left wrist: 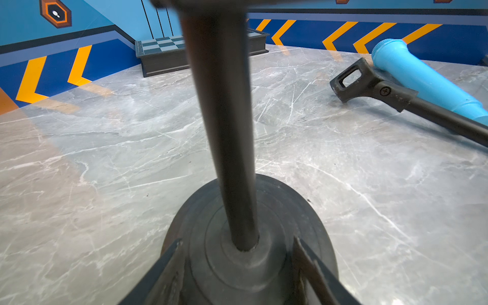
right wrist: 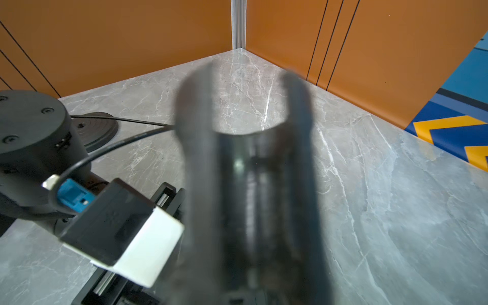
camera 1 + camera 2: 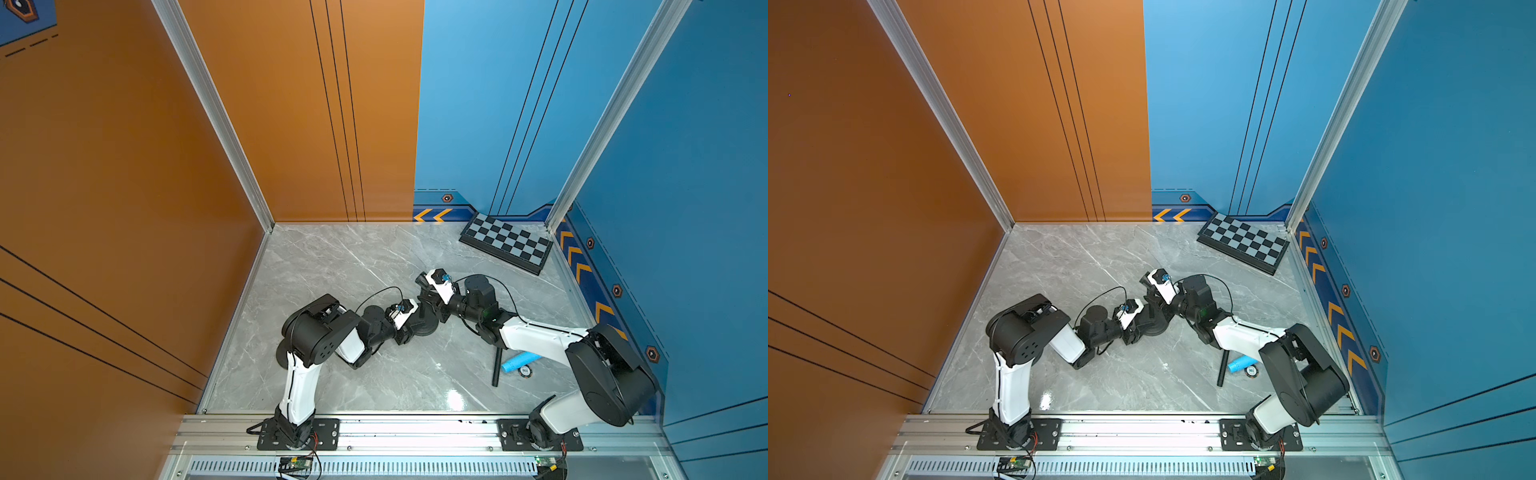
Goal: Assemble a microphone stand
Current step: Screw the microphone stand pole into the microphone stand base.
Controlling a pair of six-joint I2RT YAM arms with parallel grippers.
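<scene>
— Stand parts, counted?
— Two round bases (image 3: 424, 327), one at the left, partly under the left arm, the other about the middle of the tabletop (image 3: 332, 270). One pole (image 1: 224, 118) seated in its centre. Two mic clips (image 2: 250, 184). One loose rod (image 3: 496, 368) and one blue microphone (image 3: 519, 360), just beside each other near the right edge.
— Grippers?
— Two. For the left gripper (image 1: 237, 240): partway spread, fingers (image 1: 171, 264) against both sides of the base's raised middle, clamped on it. For the right gripper (image 3: 426, 297): up at the pole's top, clip blurred and filling the wrist view, fingers hidden, so grip impossible to tell.
— Pointing which way?
— Pole upright, long axis vertical. Loose rod flat, long axis running from near edge toward far edge. Microphone flat, at an angle to the rod, partly under the right arm.
— Anything else?
— One small round disc (image 3: 525, 371) just beside the microphone. One chessboard (image 3: 509, 243) in the far right corner.
</scene>
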